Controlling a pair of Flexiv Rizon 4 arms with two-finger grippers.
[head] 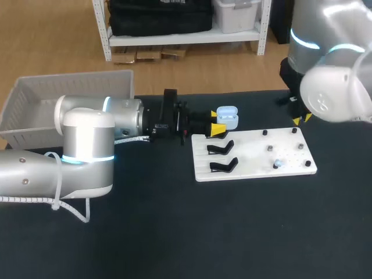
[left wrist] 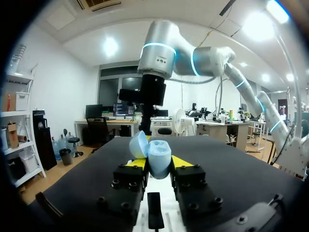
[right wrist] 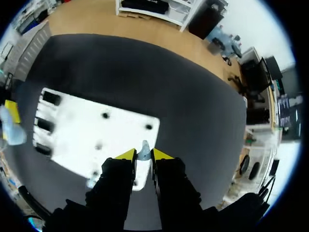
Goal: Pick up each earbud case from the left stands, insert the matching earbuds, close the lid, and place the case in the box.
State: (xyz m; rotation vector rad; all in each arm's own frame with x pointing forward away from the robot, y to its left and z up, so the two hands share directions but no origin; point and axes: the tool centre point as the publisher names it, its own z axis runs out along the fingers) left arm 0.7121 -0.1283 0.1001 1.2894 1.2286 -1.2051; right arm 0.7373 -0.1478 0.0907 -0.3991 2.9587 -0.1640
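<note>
A pale blue earbud case (head: 226,116) with its lid up is held just beyond the far left corner of the white board (head: 256,157). My left gripper (head: 218,129) is shut on it from both sides. In the left wrist view the open case (left wrist: 159,154) sits between the yellow tips of that gripper (left wrist: 157,163). My right gripper (head: 301,119) hangs above the board's far right corner. In the right wrist view a small pale blue earbud (right wrist: 144,148) is pinched between its fingers, so this gripper (right wrist: 144,156) is shut on it, high over the board (right wrist: 77,130).
Three black stands (head: 222,156) rise at the board's left side, and small pegs (head: 269,149) dot its right half. Another pale blue earbud (head: 278,165) rests near the board's front edge. A grey box (head: 75,78) stands at the table's far left.
</note>
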